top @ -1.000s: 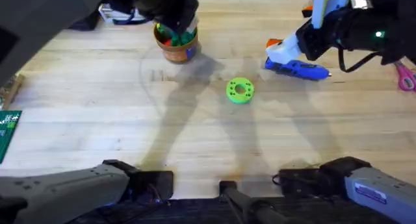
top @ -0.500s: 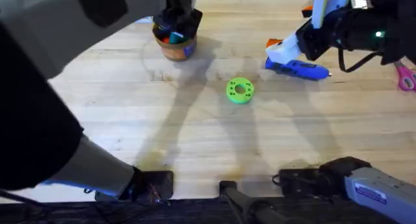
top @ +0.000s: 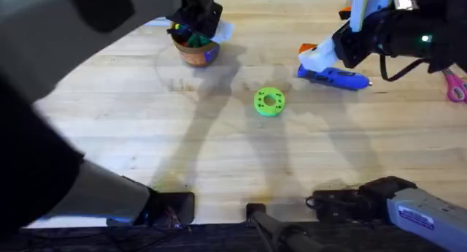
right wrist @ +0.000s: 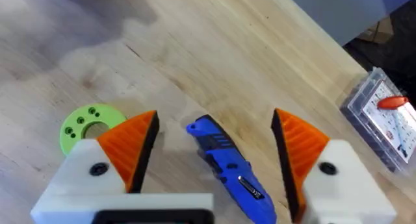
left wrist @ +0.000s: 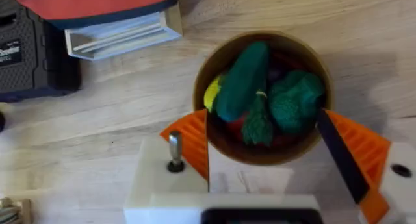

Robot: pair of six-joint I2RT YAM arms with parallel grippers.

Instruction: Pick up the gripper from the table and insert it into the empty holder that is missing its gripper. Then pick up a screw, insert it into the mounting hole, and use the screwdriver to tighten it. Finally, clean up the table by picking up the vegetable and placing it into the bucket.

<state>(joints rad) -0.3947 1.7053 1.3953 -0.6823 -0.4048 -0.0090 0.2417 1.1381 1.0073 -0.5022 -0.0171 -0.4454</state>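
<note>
Left end effector (left wrist: 266, 152), fingers apart, hovers over the bucket (top: 197, 49), where the vegetable (left wrist: 242, 81) lies among other toys. Right of the bucket, past a green disc (top: 268, 101), the right end effector (right wrist: 211, 146) spreads open above the utility knife on the worktop (top: 219, 150).

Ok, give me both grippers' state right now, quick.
Left gripper: open, holding nothing, fingers either side of the bucket with the vegetable inside.
Right gripper: open, holding nothing, above the utility knife.
</note>
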